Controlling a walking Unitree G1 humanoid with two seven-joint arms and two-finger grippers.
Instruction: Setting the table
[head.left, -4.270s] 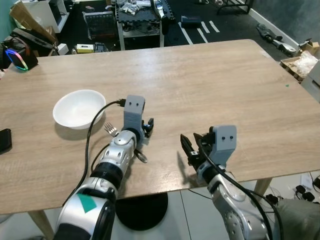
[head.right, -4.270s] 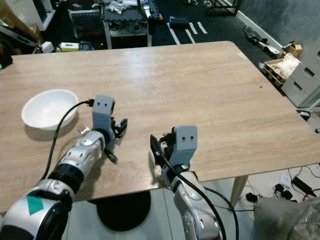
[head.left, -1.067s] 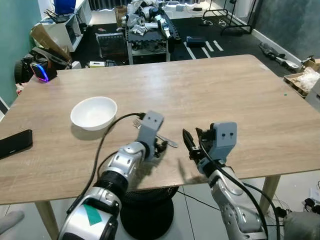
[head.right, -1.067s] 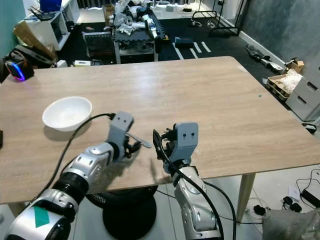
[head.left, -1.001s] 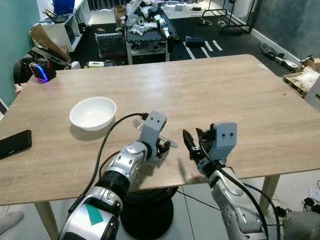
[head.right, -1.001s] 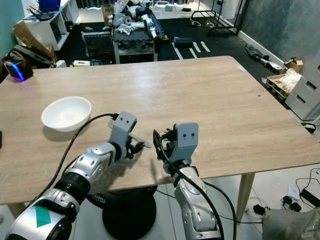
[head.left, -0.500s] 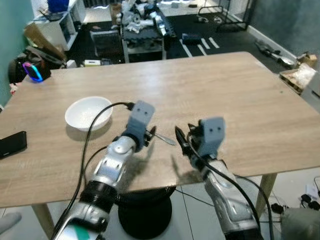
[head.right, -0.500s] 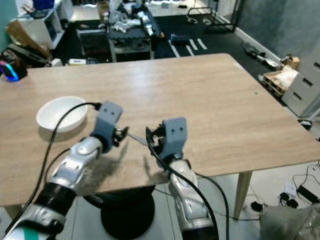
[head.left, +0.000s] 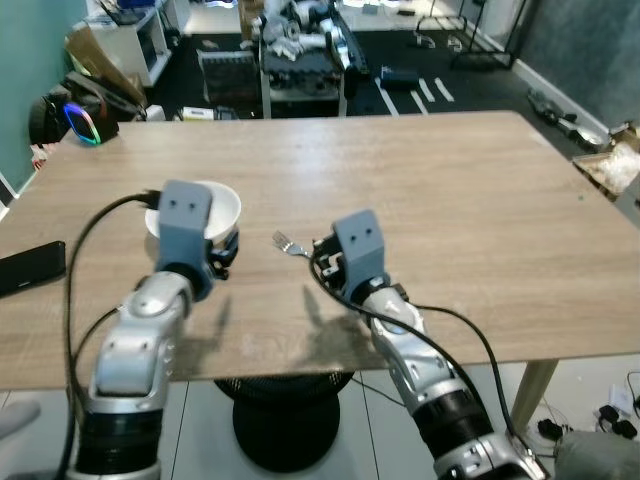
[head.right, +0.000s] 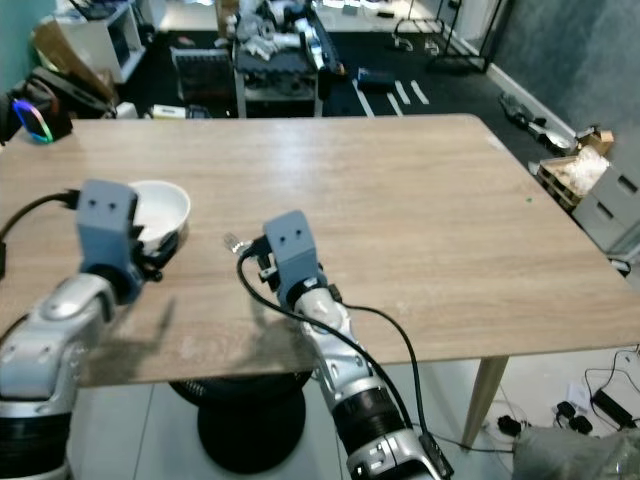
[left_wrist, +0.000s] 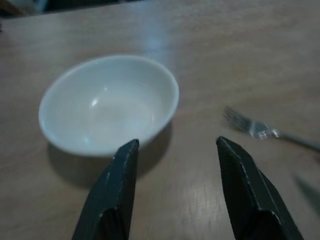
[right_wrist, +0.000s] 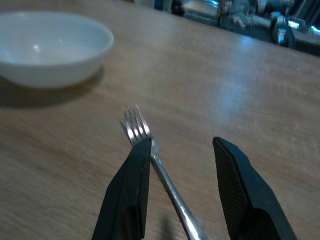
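— Why does the silver metal fork lie flat on the pale wooden table, tines toward the round white ceramic bowl?

— It looks laid out as part of a place setting, bowl on the robot's left, fork just beside it to the right. Whether it sits where it should, I can only guess; the right gripper pointing straight along it suggests the fork is the thing being dealt with.

— Is that gripper holding it?

— No. Its two black fingers stand apart, nothing clasped, and the handle runs between them toward the wrist. One finger looks very close to the neck of the fork, but I cannot tell if it touches.

— And the left gripper?

— Also spread wide and empty, low over the table. The bowl lies just ahead of it, nearer one finger; the fork's tines are ahead too, off toward the other finger.

— Anything else nearby?

— A dark phone near the table's left edge, well apart from both.
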